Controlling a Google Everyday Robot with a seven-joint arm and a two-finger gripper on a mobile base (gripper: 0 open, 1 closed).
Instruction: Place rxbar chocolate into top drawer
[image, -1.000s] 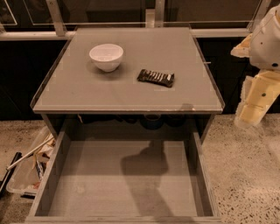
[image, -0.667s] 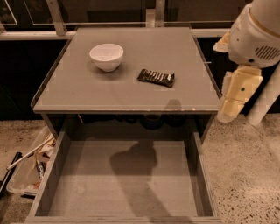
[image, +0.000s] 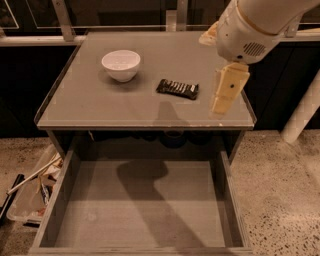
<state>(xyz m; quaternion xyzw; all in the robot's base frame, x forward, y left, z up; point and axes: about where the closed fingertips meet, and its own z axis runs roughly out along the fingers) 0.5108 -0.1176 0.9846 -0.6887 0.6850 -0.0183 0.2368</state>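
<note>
One view only: the small glossy black-wrapped rxbar chocolate (image: 177, 89) lies flat on the grey glass-covered tabletop (image: 100, 105), right of the white bowl (image: 121, 64). The cream gripper (image: 226, 92) hangs just right of it, probably lining up a grab. Its fingers are apart. The wide grey wooden top drawer (image: 100, 215) stands open on the near side, ready for the bar.

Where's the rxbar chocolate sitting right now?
In the camera view the rxbar chocolate lies flat on the tabletop, right of the white bowl, not yet in the open top drawer below. The gripper hangs just right of the bar, apart from it.
</note>
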